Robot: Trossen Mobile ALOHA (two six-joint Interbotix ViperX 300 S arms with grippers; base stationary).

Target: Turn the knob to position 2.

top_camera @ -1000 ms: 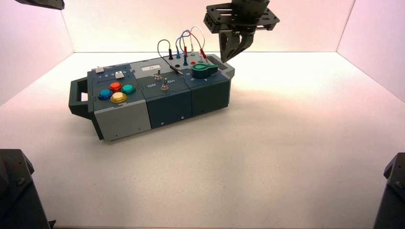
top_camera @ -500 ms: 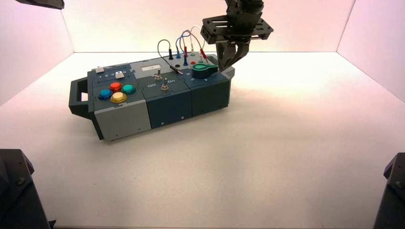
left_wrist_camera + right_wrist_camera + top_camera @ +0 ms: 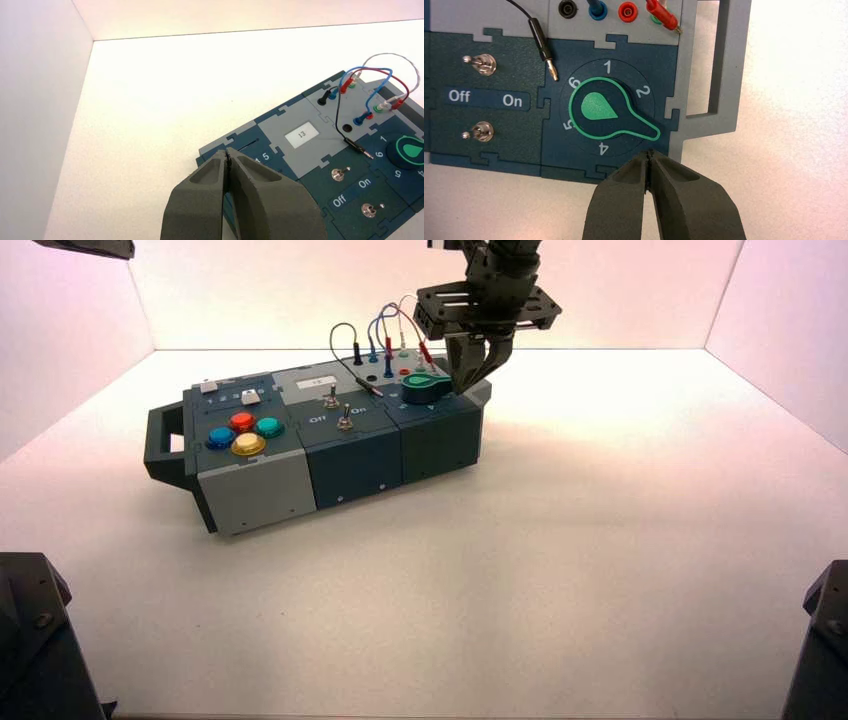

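The teal-green teardrop knob (image 3: pixel 427 386) sits at the right end of the box (image 3: pixel 350 460). In the right wrist view the knob (image 3: pixel 609 112) points its lobe between the numbers 2 and 4, where the 3 is covered. My right gripper (image 3: pixel 463 386) is shut and empty, just right of the knob's lobe; in the right wrist view its tips (image 3: pixel 650 156) lie close below the lobe's end, near the 4. My left gripper (image 3: pixel 228 152) is shut and empty, parked high at the far left, above the box's slider end.
Two metal toggle switches (image 3: pixel 480 64) with Off/On lettering stand left of the knob. A loose black plug (image 3: pixel 546 60) lies beside the dial. Coloured wires (image 3: pixel 395 325) arch behind the knob. Four coloured push buttons (image 3: pixel 243 433) sit on the box's left part.
My right gripper has come down and left from above the box's right end to beside the knob's lobe. The knob and the left arm have not moved.
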